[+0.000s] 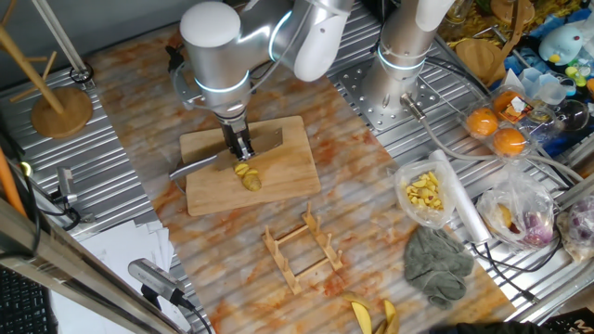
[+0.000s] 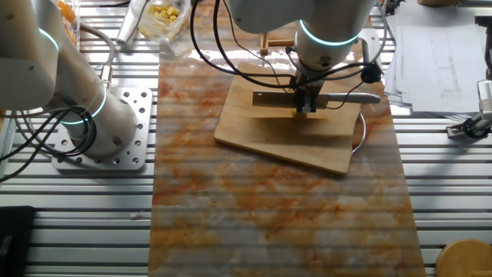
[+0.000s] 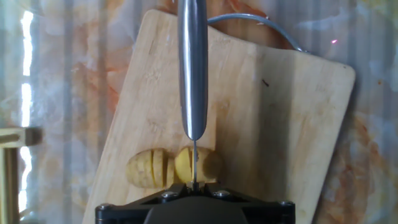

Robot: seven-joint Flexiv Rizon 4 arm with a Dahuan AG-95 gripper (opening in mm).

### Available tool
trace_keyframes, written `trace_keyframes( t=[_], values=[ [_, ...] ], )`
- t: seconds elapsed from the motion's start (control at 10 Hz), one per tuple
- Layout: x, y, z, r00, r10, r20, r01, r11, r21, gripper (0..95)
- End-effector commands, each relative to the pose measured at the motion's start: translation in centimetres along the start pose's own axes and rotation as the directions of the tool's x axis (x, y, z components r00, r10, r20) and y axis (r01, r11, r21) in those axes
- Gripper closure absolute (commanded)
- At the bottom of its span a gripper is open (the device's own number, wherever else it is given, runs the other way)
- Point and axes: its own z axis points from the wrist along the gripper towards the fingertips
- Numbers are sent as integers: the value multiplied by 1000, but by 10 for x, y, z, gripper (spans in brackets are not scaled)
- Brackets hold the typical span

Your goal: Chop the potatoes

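Observation:
The potatoes (image 1: 248, 176) are a small yellow-olive cluster with several cuts, near the middle of the wooden cutting board (image 1: 290, 169). My gripper (image 1: 241, 148) is shut on a steel knife (image 1: 190, 168) and stands right above them. In the hand view the knife (image 3: 193, 68) runs away from my gripper (image 3: 194, 185). Its thin blade edge stands in the potatoes (image 3: 149, 168), with sliced pieces to its left and a chunk to its right. In the other fixed view my gripper (image 2: 307, 104) and the knife (image 2: 350, 98) are over the board (image 2: 292, 146), and the potatoes are hidden.
A wooden rack (image 1: 302, 249) lies in front of the board. Banana peels (image 1: 373, 317), a grey cloth (image 1: 436, 264), a clear bag of pale yellow pieces (image 1: 424, 193) and oranges (image 1: 497, 130) are on the right. A second arm's base (image 1: 399, 79) stands behind, and a wooden stand (image 1: 60, 109) at the left.

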Motion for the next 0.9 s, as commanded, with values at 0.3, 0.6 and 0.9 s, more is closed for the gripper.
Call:
trace_keyframes(
  t=[0.3, 0.6, 0.9],
  values=[
    [-3, -1, 11, 1000, 1, 1, -1, 1000, -18, 950],
    [-5, 4, 22, 1000, 3, -14, -4, 1000, -17, 950],
    [-2, 4, 13, 1000, -1, 4, 1, 999, -40, 950]
  ],
)
